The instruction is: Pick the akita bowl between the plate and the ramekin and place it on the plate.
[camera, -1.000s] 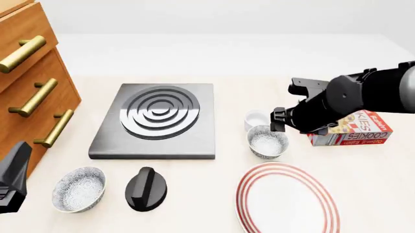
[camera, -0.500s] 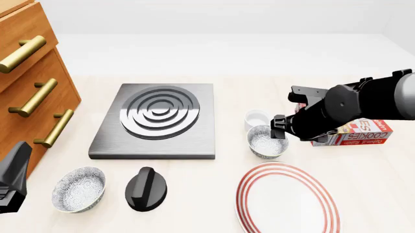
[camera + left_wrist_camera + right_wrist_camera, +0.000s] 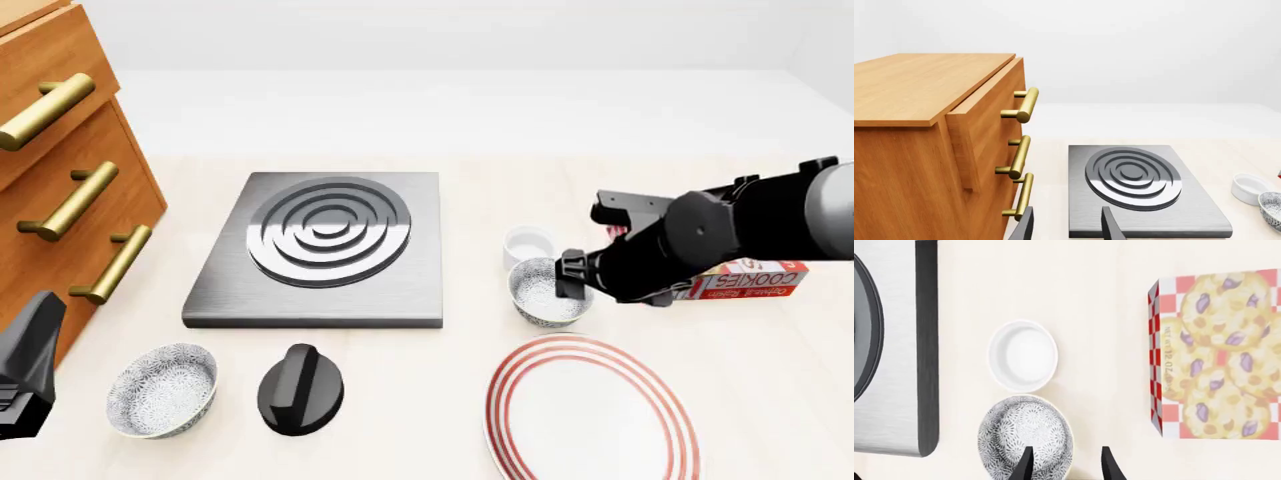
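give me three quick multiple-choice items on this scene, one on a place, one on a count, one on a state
1. What stands just beyond the akita bowl by the right gripper?
A ramekin
B knob
C drawer

2. How many patterned bowls are on the table?
A one
B two
C three

3. What is on the plate?
A the bowl
B the cookie box
C nothing

Answers: 1 A, the white cup sits just behind the bowl. 2 B, a second bowl lies near the left gripper. 3 C, its surface is bare.
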